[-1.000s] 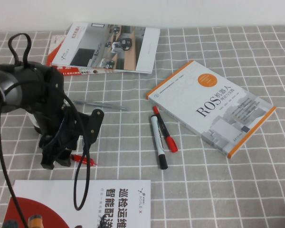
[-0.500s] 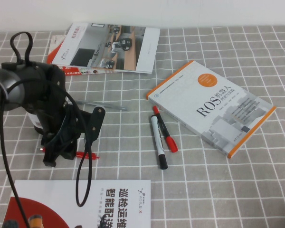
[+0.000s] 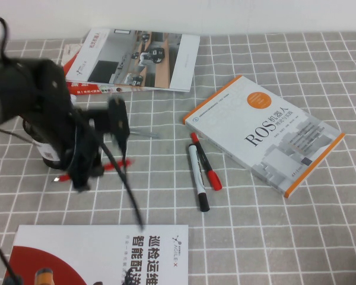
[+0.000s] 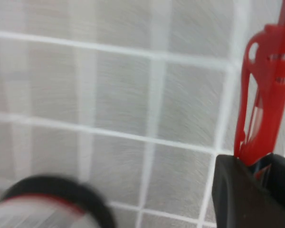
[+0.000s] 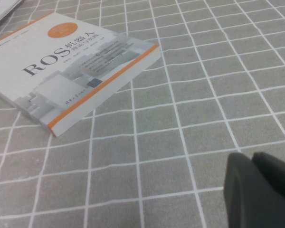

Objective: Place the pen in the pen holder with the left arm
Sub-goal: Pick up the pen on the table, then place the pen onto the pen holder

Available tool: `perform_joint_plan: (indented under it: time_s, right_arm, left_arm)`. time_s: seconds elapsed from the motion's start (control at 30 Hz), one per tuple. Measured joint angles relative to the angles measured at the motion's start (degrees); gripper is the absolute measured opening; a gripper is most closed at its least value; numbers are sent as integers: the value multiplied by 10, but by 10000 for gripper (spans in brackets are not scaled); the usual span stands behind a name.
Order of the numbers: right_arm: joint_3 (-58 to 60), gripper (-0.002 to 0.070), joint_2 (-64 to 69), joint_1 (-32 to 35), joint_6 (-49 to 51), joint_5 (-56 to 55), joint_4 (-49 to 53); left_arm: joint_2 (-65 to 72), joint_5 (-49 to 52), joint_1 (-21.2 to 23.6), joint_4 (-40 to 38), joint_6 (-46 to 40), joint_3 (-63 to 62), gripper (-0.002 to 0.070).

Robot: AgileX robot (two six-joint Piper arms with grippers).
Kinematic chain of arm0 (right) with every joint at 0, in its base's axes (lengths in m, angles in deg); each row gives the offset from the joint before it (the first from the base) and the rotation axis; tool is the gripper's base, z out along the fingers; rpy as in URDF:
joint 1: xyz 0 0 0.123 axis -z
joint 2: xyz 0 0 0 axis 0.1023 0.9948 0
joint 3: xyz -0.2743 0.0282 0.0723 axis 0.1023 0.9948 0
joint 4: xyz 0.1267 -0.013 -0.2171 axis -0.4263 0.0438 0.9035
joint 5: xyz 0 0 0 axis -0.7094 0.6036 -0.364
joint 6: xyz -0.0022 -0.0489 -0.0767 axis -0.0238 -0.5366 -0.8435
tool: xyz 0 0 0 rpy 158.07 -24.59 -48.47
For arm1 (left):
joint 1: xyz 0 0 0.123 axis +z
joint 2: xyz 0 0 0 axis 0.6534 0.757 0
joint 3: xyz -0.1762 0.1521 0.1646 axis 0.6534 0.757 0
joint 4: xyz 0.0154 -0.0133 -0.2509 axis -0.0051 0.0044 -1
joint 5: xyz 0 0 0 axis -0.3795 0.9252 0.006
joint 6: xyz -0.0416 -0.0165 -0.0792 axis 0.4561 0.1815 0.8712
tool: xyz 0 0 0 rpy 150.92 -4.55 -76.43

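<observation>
Left gripper (image 3: 83, 172) is clamping the red pen (image 3: 110, 167), pen sticking out both sides of the fingers, lifted just above the grey checked tablecloth (image 3: 285, 237). Pen holder (image 3: 47, 155) is sitting right behind the left arm (image 3: 29, 101), mostly hidden. Right gripper (image 5: 261, 190) is hovering near the ROS book (image 5: 71, 71), fingers looking closed together

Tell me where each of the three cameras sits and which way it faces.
High: raised on the robot's side, angled down at the table; left arm shows.
Left wrist: on the left arm, facing the cloth; left claw grips the pen.
Right wrist: low over the cloth; right claw shows, shut.
Shared: pen in high and left wrist; ROS book in high and right wrist.
</observation>
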Motion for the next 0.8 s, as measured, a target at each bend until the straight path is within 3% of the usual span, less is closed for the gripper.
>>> perform_joint_plan:
  time_s: [0.2,0.43,0.8]
  right_arm:
    - [0,-15,0,0,0,0,0]
    - [0,-15,0,0,0,0,0]
    - [0,-15,0,0,0,0,0]
  left_arm:
    - [-99,-68,-7,-83,124,19,72]
    - [-258,-271,-16,-210,212,152,72]
    - [-425,-547,-16,-261,258,343,72]
